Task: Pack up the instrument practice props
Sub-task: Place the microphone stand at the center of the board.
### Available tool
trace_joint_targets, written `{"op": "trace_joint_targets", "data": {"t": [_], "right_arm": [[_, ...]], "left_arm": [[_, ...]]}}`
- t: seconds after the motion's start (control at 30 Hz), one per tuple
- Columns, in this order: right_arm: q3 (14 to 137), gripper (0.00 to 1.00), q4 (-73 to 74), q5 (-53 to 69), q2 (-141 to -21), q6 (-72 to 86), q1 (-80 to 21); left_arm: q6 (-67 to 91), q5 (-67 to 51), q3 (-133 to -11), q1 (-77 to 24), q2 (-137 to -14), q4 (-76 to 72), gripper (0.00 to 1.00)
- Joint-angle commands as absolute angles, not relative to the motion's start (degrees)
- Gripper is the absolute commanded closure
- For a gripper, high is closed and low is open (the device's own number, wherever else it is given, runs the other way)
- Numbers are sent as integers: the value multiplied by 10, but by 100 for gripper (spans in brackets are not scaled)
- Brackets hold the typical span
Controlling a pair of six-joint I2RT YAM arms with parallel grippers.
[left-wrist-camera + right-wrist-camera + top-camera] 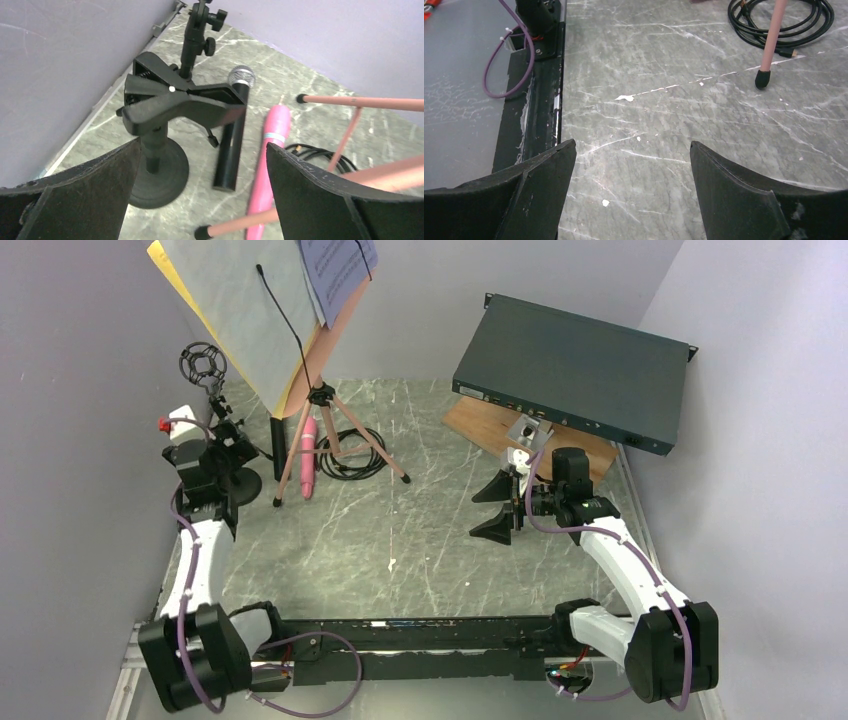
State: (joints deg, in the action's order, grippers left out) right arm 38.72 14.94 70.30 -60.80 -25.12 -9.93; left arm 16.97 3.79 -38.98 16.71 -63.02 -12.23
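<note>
**Instrument practice props: location and end effector status**

Instrument practice props are grouped at the far left of the worktop (420, 550). The pink music desk (340, 325) is carried upright on its tripod legs (360, 102), with a printed page on its face. White and yellow sheet-music pages (235, 315) are propped just beside it, on its left. The pink microphone (272, 150) is laid flat on the worktop between the tripod legs. The black microphone (231, 150) is laid just beside it, roughly parallel and apart from it. A black mic holder (177, 102) is mounted on a round-based post near the left wall. Its clamp does not touch the black microphone's head. A coiled black cable (352, 455) is seen under the tripod.

The left end effector (203, 145) is held wide apart above the mic holder and the microphones (nothing is gripped between its fingers). The right end effector (632, 146) is likewise spread wide, over bare worktop, well apart from the props.

At the far right, a teal rack box (575, 370) is rested tilted on a wooden board (480, 425).
</note>
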Motion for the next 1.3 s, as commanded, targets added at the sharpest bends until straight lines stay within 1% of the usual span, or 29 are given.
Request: {"op": "trace_joint_targets", "data": {"t": [0.0, 0.1, 0.17, 0.3, 0.47, 0.6, 0.7, 0.87, 1.0, 1.1, 1.27], "right_arm": [[403, 13, 135, 706, -599, -267, -98], [403, 13, 138, 704, -597, -269, -98], [403, 13, 139, 703, -596, -271, -97], [403, 13, 142, 699, -597, -275, -97], [404, 13, 147, 696, -595, -282, -94], [404, 13, 147, 695, -596, -282, -92], [404, 13, 147, 694, -598, -283, -92], [404, 13, 149, 691, -600, -286, -91], [404, 13, 148, 690, -602, -286, -91], [403, 13, 147, 690, -602, -286, -90], [403, 13, 148, 690, -603, -286, -89]], "left_arm": [[216, -15, -397, 168, -562, -22, 0], [229, -49, -385, 168, -516, 30, 0], [239, -94, -376, 167, -487, 57, 1], [259, -219, -362, 167, -458, 76, 2], [296, -375, -341, 168, -477, 19, 7], [332, -452, -323, 167, -493, -55, 7], [351, -468, -318, 164, -497, -101, 6], [343, -442, -324, 149, -498, -146, 6], [262, -388, -379, 110, -524, -116, 6], [195, -351, -437, 72, -567, -95, 6], [145, -354, -486, 62, -644, -171, 6]]}}
